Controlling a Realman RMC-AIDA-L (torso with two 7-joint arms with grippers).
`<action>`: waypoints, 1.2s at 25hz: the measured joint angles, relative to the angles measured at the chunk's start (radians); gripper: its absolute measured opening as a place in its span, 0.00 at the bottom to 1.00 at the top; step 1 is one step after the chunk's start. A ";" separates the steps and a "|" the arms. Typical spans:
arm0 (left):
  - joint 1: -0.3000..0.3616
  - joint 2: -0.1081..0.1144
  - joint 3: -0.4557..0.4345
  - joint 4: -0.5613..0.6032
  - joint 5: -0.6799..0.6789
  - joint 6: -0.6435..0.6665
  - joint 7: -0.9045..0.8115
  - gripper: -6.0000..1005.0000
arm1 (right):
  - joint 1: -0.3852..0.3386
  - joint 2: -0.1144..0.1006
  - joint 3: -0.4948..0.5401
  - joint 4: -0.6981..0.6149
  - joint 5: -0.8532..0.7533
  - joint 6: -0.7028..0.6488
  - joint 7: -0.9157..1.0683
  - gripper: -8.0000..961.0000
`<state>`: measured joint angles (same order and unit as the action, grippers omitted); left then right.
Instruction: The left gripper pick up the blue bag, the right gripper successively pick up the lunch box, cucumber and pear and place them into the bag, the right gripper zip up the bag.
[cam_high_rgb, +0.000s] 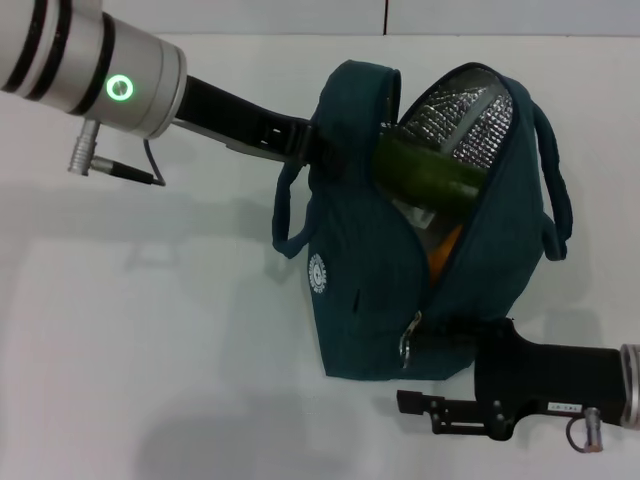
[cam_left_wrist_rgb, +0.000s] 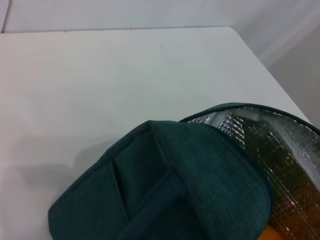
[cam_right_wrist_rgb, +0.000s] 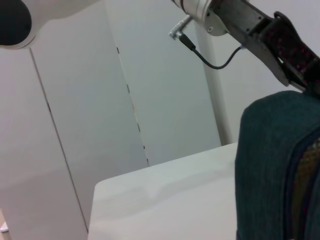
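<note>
Head view: the blue bag (cam_high_rgb: 380, 290) lies on the white desk (cam_high_rgb: 150, 350), its mouth gaping toward the far right so the silver lining (cam_high_rgb: 470, 120) shows. The zip opening runs as a long slanted line from the far upper rim down to the near end, where the metal zipper pull (cam_high_rgb: 410, 338) hangs. The right hand (cam_high_rgb: 440, 340) sits at that near end, touching the bag just beside the pull; its black arm reaches in from the right, lying low over the desk. Its fingertips are apart. The zip's line leads away from this hand, up toward the far rim. The cucumber (cam_high_rgb: 425, 175) pokes out across the open mouth, and an orange patch of the pear (cam_high_rgb: 445, 255) shows deeper inside. The lunch box is not clearly visible. The left hand (cam_high_rgb: 320, 145) comes in from the upper left and is clamped on the bag's far edge near a handle.

Left wrist view: the bag's folded rim (cam_left_wrist_rgb: 190, 175) fills the foreground, with lining beside it and a sliver of orange at the corner. No fingers show.

Right wrist view: the bag's side (cam_right_wrist_rgb: 270, 165) stands close by, zip seam open; the left arm (cam_right_wrist_rgb: 260, 30) reaches in above.
</note>
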<state>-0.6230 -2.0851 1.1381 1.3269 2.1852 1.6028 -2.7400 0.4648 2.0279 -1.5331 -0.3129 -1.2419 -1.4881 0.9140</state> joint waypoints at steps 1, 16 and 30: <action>0.003 0.000 0.000 0.000 -0.002 0.000 0.001 0.05 | 0.000 0.000 -0.006 0.000 0.009 0.000 0.000 0.72; 0.030 0.002 0.000 0.000 -0.026 0.001 0.011 0.05 | -0.014 -0.004 -0.004 0.002 0.042 0.007 0.004 0.72; 0.040 0.002 0.000 0.001 -0.033 0.003 0.013 0.05 | -0.024 -0.008 -0.002 0.012 0.067 0.029 0.008 0.69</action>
<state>-0.5828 -2.0831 1.1382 1.3274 2.1524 1.6060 -2.7274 0.4404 2.0201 -1.5350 -0.3005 -1.1748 -1.4592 0.9216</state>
